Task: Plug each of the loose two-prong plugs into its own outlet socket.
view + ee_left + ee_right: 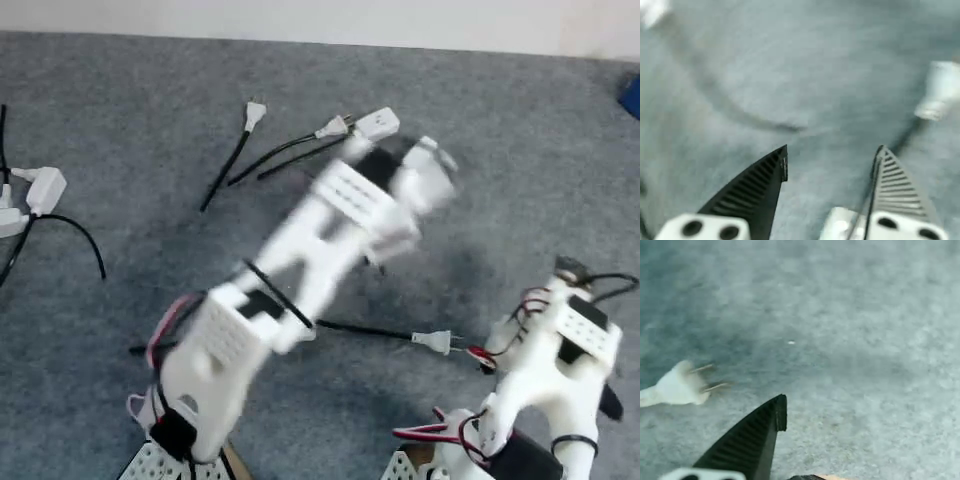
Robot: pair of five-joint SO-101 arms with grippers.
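Note:
Three loose white two-prong plugs on black cords lie on the grey carpet: one plug [253, 113] at the back, a second plug [333, 127] touching a white outlet socket [377, 124], and a third plug [435, 341] in front of the right arm. My left gripper [437, 160] hovers well in front of that socket, blurred. In the left wrist view it [832, 150] is open and holds nothing, with a blurred white piece [940, 90], plug or socket, ahead of it. My right gripper [572, 268] is at the right, and the third plug [680, 385] lies close beside it.
Two more white outlet pieces [45, 188] with black cords lie at the left edge. The left arm [300, 250] stretches diagonally over the middle of the carpet. A blue object [630, 95] sits at the far right edge.

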